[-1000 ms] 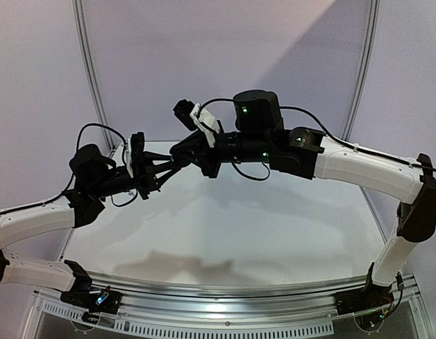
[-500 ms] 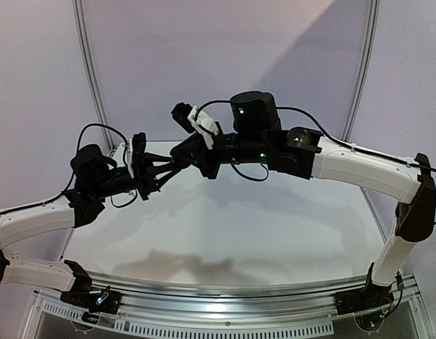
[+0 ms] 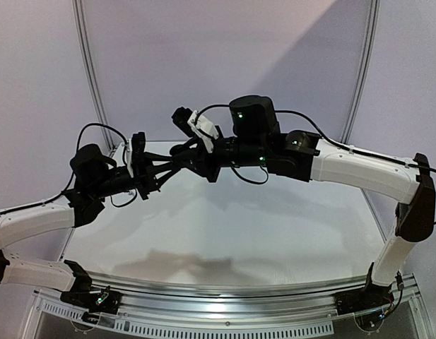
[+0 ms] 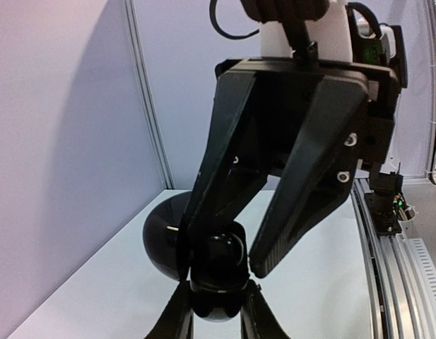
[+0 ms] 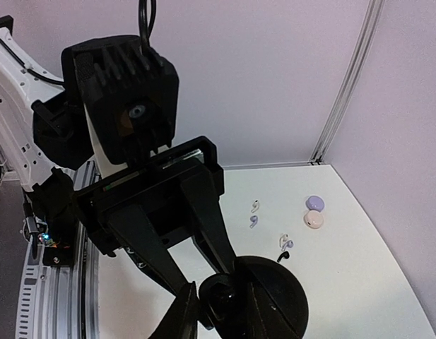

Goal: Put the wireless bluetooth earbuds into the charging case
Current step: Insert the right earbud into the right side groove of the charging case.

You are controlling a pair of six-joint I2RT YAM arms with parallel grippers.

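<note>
Left fingers (image 3: 168, 168): pinching one round black case (image 4: 218, 272) from below, held in the air above the tabletop (image 3: 239, 226)
Right fingers (image 3: 184, 159): parted a little, one on each side of the case from above; I cannot tell whether they touch it
Lid (image 5: 274, 296): stands open to one side of the case
Earbuds (image 5: 254, 221): five counted, lying on the tabletop, four pale and one black; two pale ones sit close together, and the other two are just beside the black one
Lavender puck (image 5: 314, 203), pale puck (image 5: 314, 219): two in all, side by side, near the earbuds
Right wrist view only: earbuds and both pucks
Left wrist view: case close up, its bottom edge in view
Top view: fingertips of both arms meet; the case is too dark to pick out
Hidden: inside of the case, behind the fingers
</note>
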